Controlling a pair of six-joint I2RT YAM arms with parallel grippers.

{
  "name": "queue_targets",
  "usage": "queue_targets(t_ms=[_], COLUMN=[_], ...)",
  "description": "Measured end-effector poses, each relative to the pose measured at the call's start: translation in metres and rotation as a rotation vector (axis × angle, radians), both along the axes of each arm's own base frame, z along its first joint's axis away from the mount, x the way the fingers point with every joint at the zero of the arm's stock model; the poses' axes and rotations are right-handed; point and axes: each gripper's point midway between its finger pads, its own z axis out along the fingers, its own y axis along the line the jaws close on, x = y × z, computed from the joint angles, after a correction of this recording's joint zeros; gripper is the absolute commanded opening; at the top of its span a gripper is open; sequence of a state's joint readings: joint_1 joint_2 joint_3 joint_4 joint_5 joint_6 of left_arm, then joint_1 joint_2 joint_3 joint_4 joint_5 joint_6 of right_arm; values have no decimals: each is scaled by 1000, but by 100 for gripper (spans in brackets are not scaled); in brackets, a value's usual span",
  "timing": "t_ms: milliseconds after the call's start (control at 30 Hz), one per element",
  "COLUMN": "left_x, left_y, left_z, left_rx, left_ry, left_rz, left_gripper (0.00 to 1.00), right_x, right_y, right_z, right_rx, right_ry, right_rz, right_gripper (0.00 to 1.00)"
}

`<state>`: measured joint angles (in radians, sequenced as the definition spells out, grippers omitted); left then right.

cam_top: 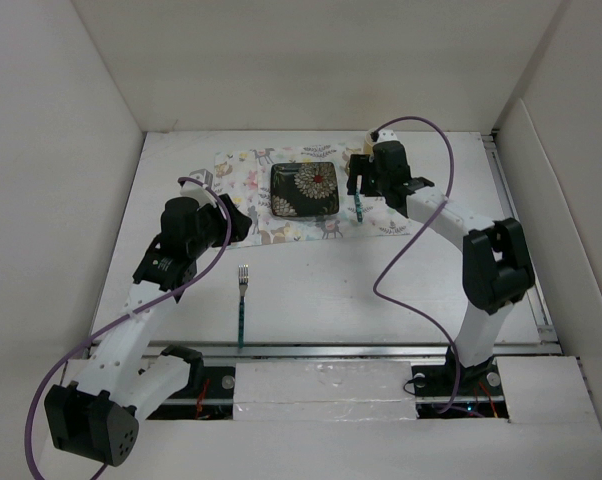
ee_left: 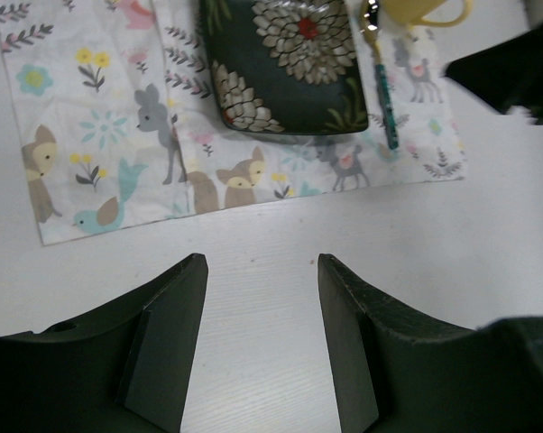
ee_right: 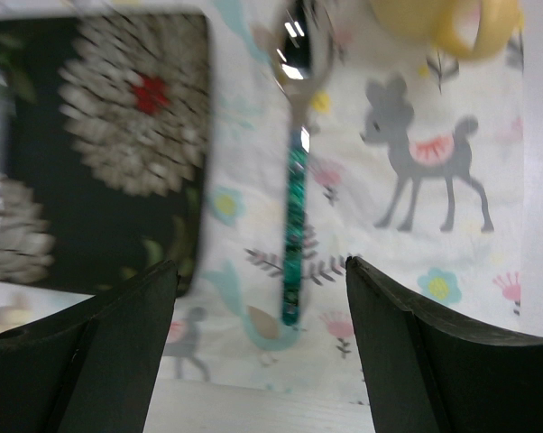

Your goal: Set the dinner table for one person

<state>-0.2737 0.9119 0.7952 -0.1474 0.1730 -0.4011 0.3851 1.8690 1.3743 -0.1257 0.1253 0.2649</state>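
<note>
Right gripper [ee_right: 261, 266] open over a blurry, likely spoon [ee_right: 294, 225] lying right of the plate [ee_right: 100, 162] where it belongs; left gripper [ee_left: 261, 262] open, empty; fork [cam_top: 242, 300] awaits placing.

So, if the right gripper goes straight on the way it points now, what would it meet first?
Most likely the teal-handled spoon, which lies on the animal-print placemat in line with the right gripper and its open fingers. How far away it is remains unclear.
</note>
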Motion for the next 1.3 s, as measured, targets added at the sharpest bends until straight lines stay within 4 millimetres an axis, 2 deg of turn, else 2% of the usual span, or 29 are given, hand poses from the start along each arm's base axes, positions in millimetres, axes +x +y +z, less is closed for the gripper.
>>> queue_targets(t_ms=[67,167,233,300,433,600,733,800,1000,1100,1300], left_x=[5,9,9,5,-11,-24,-35,-44,-88,-107,-118], left_y=[5,10,12,10,-11,-19,-17,-12,3,8,8], left_z=[-15,-41,-59,-76,-96,-106,-117,-126,-163,-173,-182], left_rx=[31,83,129,201,331,398,405,385,329,318,289], left_ry=[43,129,194,251,345,456,566,627,844,925,973], left_rz=[30,52,61,66,-6,-34,-17,-2,41,78,117], left_gripper=[48,47,47,46,42,41,49,50,50,50,50], right_x=[-10,-31,-50,-68,-91,-99,-105,-103,-98,-98,-99], right_y=[4,9,12,12,8,1,-5,-11,-21,-22,-19], right_z=[36,77,92,99,91,87,88,89,89,88,91], right_rx=[37,90,121,140,159,163,188,195,225,235,254], right_ry=[-82,-179,-224,-253,-259,-254,-262,-264,-268,-265,-267], right_rz=[21,54,80,100,112,107,115,108,99,106,133], right_gripper=[80,79,79,78,78,78,77,77,77,77,77])
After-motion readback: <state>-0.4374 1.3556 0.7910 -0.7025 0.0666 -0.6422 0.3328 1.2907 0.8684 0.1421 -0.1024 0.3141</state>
